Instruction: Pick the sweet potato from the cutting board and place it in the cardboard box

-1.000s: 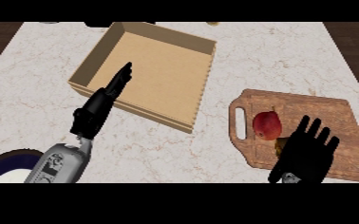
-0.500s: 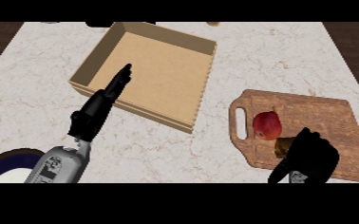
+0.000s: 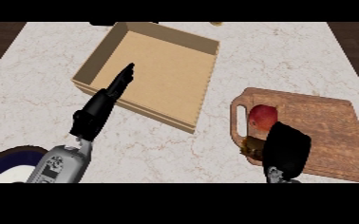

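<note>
A brown sweet potato [image 3: 251,146] is held in my right hand at the near left corner of the wooden cutting board [image 3: 322,118], mostly hidden. My right hand [image 3: 288,147] is over it with the fingers curled down round it; only the potato's left end shows. The open cardboard box [image 3: 91,66] stands to the board's left, further back, with nothing inside. My left hand [image 3: 105,102] is stretched out flat, fingers straight, pointing over the box's near left wall.
A red round fruit [image 3: 262,116] sits on the board just beyond my right hand. A dark blue plate [image 3: 13,157] shows at the lower left beside my left forearm. Small dark objects sit at the counter's far edge.
My right hand's fingers, spread upright a second ago, have folded down over the sweet potato at the board's near corner. The left hand has not moved.
</note>
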Controlling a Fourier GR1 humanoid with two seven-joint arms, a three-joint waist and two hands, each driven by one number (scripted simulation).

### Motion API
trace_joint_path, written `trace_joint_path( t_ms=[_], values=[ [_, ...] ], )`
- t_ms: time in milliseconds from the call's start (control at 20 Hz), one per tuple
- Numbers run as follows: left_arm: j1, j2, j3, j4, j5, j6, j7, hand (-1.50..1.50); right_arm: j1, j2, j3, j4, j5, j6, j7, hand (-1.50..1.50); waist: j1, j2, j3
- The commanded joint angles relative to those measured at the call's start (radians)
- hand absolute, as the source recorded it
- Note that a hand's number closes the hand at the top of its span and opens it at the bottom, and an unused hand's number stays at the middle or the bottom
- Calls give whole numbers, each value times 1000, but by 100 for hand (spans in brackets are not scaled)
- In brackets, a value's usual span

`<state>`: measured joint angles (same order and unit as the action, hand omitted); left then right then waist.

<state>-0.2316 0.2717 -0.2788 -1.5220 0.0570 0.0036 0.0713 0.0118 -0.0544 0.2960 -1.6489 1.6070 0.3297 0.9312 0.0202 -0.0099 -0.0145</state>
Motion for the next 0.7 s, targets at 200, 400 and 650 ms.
trace_joint_path(
  t_ms=[200,400,650],
  values=[
    [-54,-37,-53,-2,-2,-37,2,0,-246,53,384,14,-223,-69,51,150,133,30,19],
    [-65,-59,-72,30,-14,-35,-2,0,-407,54,481,64,-263,-131,197,150,114,29,14],
    [-79,-44,-43,57,-10,-43,-18,0,-588,54,553,49,-334,-172,303,150,111,21,12]
  ],
)
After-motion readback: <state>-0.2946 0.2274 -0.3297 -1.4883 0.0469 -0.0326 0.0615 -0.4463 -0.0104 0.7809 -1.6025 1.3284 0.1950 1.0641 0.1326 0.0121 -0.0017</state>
